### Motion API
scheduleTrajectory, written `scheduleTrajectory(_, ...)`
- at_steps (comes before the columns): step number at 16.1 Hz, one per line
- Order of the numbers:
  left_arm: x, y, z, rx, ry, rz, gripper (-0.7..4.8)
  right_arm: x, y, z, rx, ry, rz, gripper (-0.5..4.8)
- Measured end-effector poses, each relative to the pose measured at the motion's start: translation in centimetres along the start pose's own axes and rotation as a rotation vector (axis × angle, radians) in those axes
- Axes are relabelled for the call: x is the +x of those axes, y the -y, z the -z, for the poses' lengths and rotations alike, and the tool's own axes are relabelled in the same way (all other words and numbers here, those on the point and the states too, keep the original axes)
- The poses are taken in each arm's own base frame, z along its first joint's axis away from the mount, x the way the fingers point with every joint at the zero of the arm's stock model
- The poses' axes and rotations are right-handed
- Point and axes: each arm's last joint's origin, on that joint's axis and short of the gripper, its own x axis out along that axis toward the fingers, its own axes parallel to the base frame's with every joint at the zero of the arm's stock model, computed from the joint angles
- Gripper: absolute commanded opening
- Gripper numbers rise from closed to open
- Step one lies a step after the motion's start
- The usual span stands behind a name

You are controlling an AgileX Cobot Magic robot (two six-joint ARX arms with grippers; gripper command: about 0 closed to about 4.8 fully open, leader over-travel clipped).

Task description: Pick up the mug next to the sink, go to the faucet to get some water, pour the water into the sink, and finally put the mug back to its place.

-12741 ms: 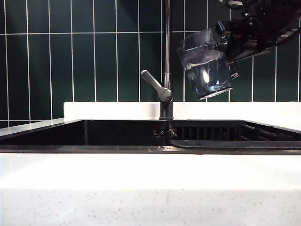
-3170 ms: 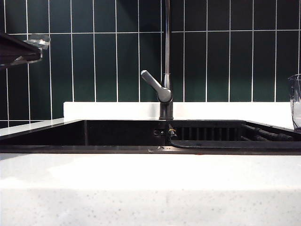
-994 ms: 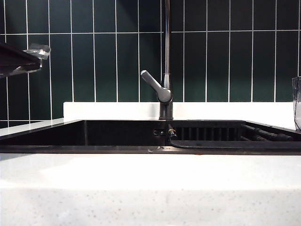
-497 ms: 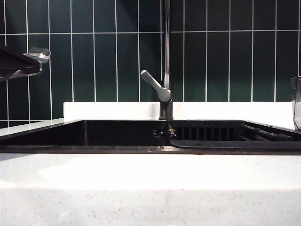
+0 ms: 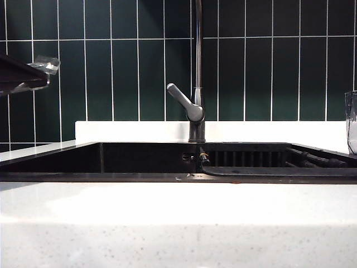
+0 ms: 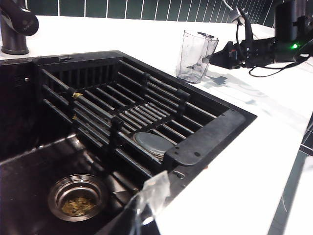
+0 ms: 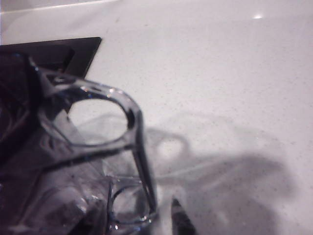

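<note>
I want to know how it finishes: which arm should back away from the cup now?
Right. Its open hand is beside the mug standing on the counter; the left hand is shut, across the sink.

Dark green tiles [image 5: 122, 72] with pale grout are covering the far wall; a speckled white countertop [image 5: 178, 223], perhaps stone, is catching bright light.

This is a kitchen. A black rectangular sunken sink [image 5: 139, 159] sits mid-frame in a white speckled stone countertop [image 5: 178, 223]. Glossy dark green wall tiles [image 5: 111, 72] fill the upper frame behind a tall shiny metal faucet [image 5: 197, 72].
</note>
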Motion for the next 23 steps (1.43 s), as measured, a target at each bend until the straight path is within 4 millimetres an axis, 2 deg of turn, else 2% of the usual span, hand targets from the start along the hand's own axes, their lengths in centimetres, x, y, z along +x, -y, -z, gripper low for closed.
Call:
scheduleTrajectory(5,0.0,0.1,0.0,0.0,-0.005,0.026,-0.06,-1.5,-0.8,-0.4,0.017,-0.041,0.015,1.71)
scheduleTrajectory(11,0.0,0.0,0.0,0.002,-0.005,0.017,-0.06,-5.5,-3.0,-1.2,0.009,0.012,0.032,1.62)
scheduleTrajectory(14,0.0,0.1,-0.1,0.007,0.014,0.012,-0.05,-8.2,-4.5,-1.5,0.015,0.14,0.033,0.91)
scheduleTrajectory(15,0.0,0.0,-0.2,0.009,0.023,-0.001,-0.05,-8.9,-5.0,-1.4,0.024,0.18,0.03,0.68)
scheduleTrajectory(16,0.0,0.0,-0.3,0.01,0.03,-0.012,-0.05,-9.3,-5.2,-1.1,0.031,0.201,0.027,0.21)
scheduleTrajectory(17,-0.1,-0.1,-0.4,0.013,0.045,-0.038,-0.05,-10.4,-5.9,-0.4,0.038,0.239,0.022,0.05)
scheduleTrajectory(21,-0.1,-0.2,-0.5,0.036,0.058,-0.083,-0.05,-12.9,-7.5,1.4,0.032,0.336,0.007,-0.03)
scheduleTrajectory(23,-0.1,-0.3,-0.5,0.07,0.061,-0.135,-0.05,-14.1,-8.2,1.6,0.026,0.395,-0.005,-0.02)
